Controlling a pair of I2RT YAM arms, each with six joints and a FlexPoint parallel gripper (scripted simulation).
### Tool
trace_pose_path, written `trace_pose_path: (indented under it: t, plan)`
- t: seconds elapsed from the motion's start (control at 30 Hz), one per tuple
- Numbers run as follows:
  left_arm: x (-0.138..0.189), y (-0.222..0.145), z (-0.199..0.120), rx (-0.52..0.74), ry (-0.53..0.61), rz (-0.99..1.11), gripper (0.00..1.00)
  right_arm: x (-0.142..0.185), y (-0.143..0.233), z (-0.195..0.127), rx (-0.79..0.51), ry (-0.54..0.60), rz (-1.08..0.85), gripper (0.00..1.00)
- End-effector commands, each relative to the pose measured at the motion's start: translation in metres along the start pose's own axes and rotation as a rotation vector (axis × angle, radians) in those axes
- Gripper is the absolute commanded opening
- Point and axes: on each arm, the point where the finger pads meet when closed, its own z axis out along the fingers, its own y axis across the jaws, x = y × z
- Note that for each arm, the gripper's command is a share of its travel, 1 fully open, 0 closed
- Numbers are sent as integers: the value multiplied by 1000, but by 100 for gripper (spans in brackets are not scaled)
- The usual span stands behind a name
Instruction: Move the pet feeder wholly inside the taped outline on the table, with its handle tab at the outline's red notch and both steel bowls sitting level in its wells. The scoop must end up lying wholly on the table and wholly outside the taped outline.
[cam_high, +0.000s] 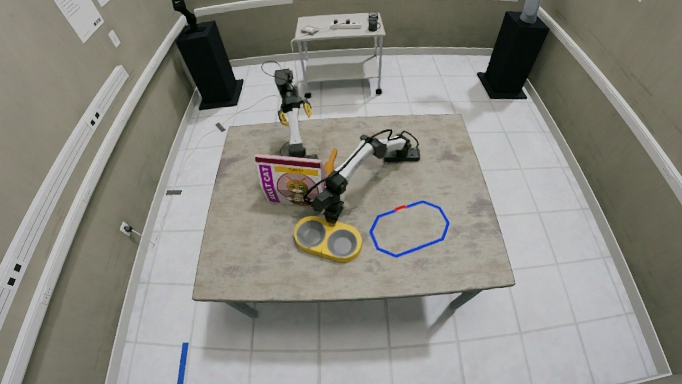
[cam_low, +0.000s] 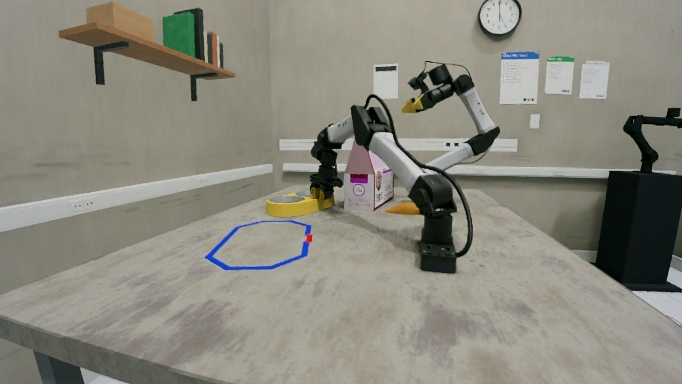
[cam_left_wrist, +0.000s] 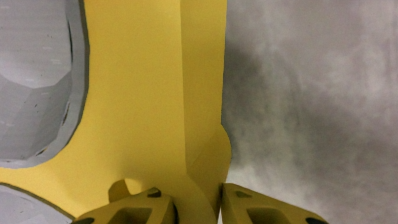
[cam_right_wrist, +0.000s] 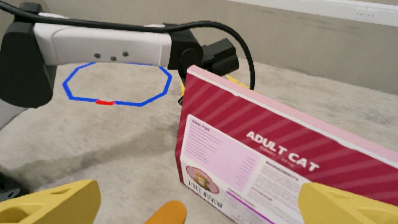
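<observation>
clearly off its mark, the yellow feeder (cam_high: 327, 236) (cam_low: 300, 207) (cam_left_wrist: 135, 75) rests on the table (cam_high: 260, 275) (cam_low: 350, 310) (cam_left_wrist: 325, 75) (cam_right_wrist: 115, 145), wholly outside the blue outline (cam_high: 420, 248) (cam_low: 250, 268) (cam_right_wrist: 84, 100) and just beside it, on the robot's right. the left gripper (cam_high: 331, 217) (cam_low: 320, 192) (cam_left_wrist: 199, 192) points down at the feeder's robot-side edge, its fingers clamped on the handle tab, one in the tab's hole and the other against the outer wall. the red notch (cam_high: 400, 208) (cam_low: 309, 238) (cam_right_wrist: 105, 102) lies on the outline's robot-side edge, apart from the tab. two gray bowls, one nearer the outline (cam_high: 342, 243) and one farther off (cam_high: 310, 233), sit in the feeder's wells. the right gripper (cam_high: 296, 114) (cam_low: 412, 105) (cam_right_wrist: 199, 189) hangs in the air, fingers spread wide, with nothing between them. below it, the orange scoop (cam_high: 330, 161) (cam_low: 403, 208) (cam_right_wrist: 169, 213), partly hidden, is near the cat food box (cam_high: 292, 182) (cam_low: 361, 192) (cam_right_wrist: 300, 175), well apart from the outline. the box stands upright between the feeder and the robot's right arm.
</observation>
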Motion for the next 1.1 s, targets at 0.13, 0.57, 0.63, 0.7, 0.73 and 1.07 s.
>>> trace_pose_path:
  t: [0.13, 0.57, 0.63, 0.7, 0.73, 1.07]
  plan:
    - [-4, 12, -22, -66, -25, 5, 7, -4, 3, -7, -3, -23, -15, 100]
    - [3, 18, -25, -94, -26, -44, 9, -4, 3, -7, -3, -23, -15, 100]
    - [6, 16, -25, -98, -26, -55, 9, -4, 3, -7, -3, -23, -15, 100]
    - [6, 16, -25, -98, -26, -55, 9, -4, 3, -7, -3, -23, -15, 100]
    - [9, 15, -26, -100, -25, -62, 9, -4, 3, -7, -3, -23, -15, 100]
    - [37, -5, -26, -73, 0, -109, 9, -4, 3, -7, -3, -23, -15, 100]
